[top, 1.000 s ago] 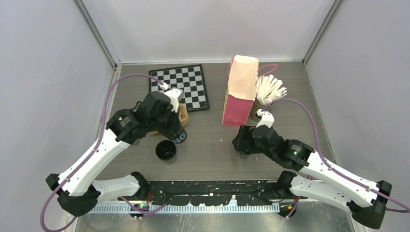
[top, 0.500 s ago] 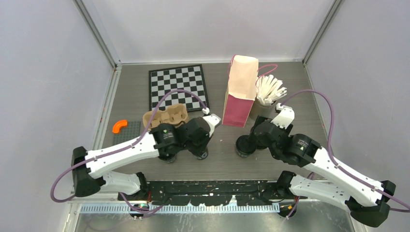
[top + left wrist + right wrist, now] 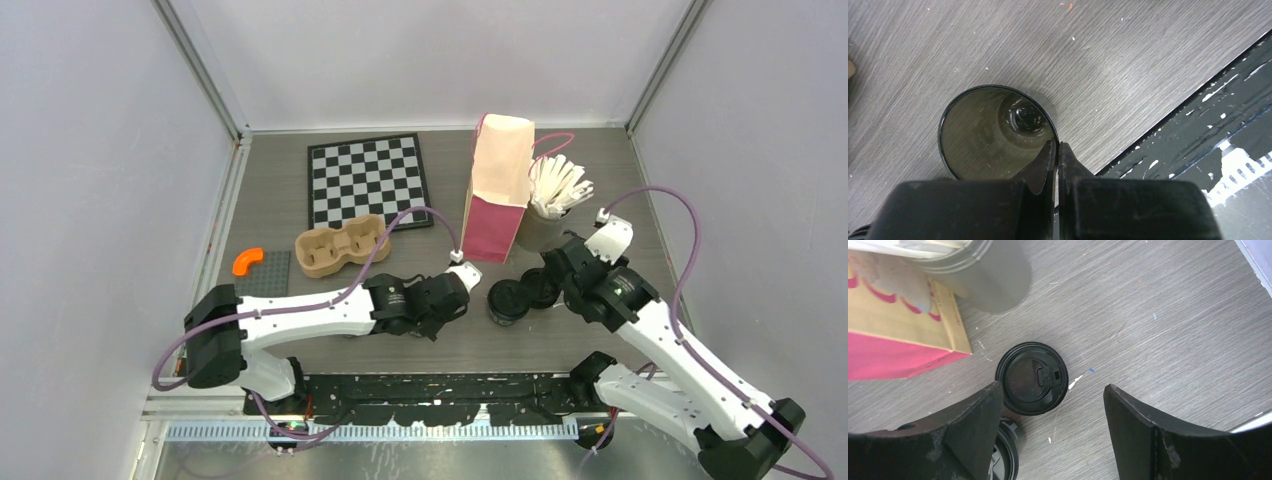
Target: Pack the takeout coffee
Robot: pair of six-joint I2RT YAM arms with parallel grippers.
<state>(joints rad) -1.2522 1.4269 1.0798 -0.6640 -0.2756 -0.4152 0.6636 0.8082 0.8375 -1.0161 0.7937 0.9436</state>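
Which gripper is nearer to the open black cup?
Left gripper. Its fingers are shut on the rim of the cup. The right gripper is apart, open over a black lid near the paper bag.

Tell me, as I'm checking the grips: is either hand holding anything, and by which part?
The left hand pinches the open black cup by its rim, one finger inside. The right hand is open over a lid, holding nothing.

I see lid hemmed: bag and grey cup just behind, second black disc against its left edge, left arm across bench beyond that. Bare bench right of lid, free to pass.
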